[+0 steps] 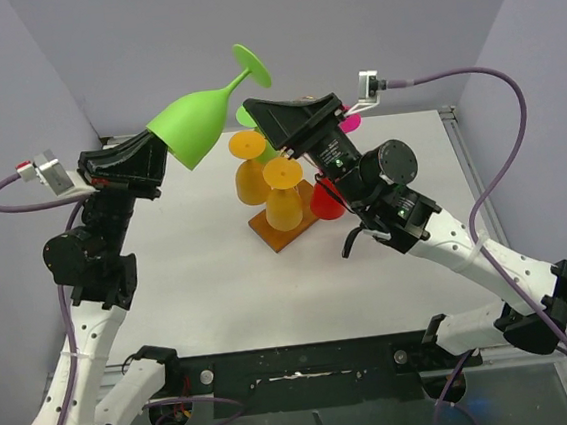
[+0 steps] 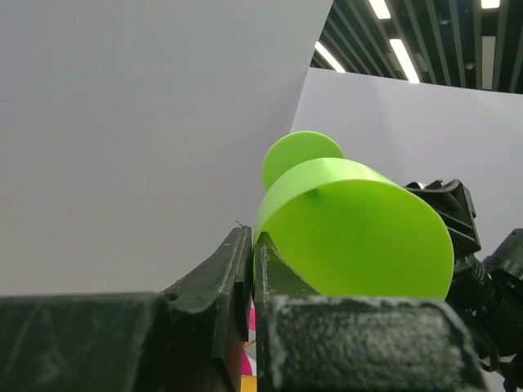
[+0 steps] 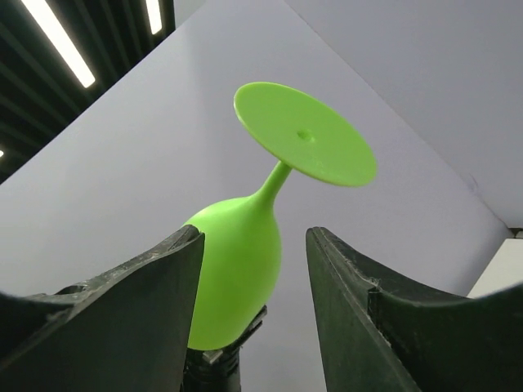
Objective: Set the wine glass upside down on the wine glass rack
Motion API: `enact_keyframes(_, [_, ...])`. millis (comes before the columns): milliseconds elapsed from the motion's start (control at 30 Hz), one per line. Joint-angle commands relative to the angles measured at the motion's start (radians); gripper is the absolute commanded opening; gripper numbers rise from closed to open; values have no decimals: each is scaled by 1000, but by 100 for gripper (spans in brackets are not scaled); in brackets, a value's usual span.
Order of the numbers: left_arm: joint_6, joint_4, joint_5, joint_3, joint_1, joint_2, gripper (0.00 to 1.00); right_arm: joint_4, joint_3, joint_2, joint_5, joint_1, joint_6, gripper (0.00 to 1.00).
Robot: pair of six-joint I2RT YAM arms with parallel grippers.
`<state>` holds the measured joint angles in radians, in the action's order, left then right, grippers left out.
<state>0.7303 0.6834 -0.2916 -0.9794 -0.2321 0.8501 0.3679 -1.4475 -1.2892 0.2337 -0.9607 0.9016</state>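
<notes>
Glass [image 1: 195, 126] tilts foot-up for the rack [image 1: 276, 238]; my left fingers [image 1: 154, 145] clamp its rim, right fingers [image 1: 259, 112] apart near its stem.

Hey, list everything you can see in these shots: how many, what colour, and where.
wine glass: one, lime green, in the air left of the rack, tilted, foot up
wine glass rack: one, brown wooden base, table centre
orange glasses: two, orange-yellow, upside down on the rack
red glass: one, red, rack's right side, partly hidden
pink piece: one, magenta, behind the right arm, mostly hidden
table: one, white
left pincer: black, shut on the wine glass rim
right pincer: black, open, above the rack
</notes>
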Motion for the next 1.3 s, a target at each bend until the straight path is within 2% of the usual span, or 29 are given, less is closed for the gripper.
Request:
enact_keyframes(0, [27, 96, -55, -1, 1, 5, 0, 55, -80, -35, 5, 8, 108, 53])
enact_keyframes(167, [32, 104, -78, 3, 1, 3, 0, 26, -109, -72, 42, 16, 191, 52])
enact_keyframes(333, [32, 97, -100, 9, 1, -4, 0, 29, -104, -86, 60, 27, 243, 45])
enact_keyframes(633, [34, 94, -121, 28, 1, -18, 0, 79, -74, -88, 35, 37, 280, 31])
enact_keyframes(767, [35, 96, -146, 29, 1, -20, 0, 165, -34, -82, -12, 60, 299, 27])
enact_keyframes(1033, [35, 79, -199, 26, 0, -16, 0, 268, 0, -75, -63, 74, 298, 5])
enact_keyframes(1133, [26, 38, -192, 24, 0, -25, 10, 302, 7, -76, -75, 76, 264, 0])
enact_keyframes(1267, [-9, -53, -149, 28, 1, -54, 25, 362, 39, -56, -71, 81, 196, 0])
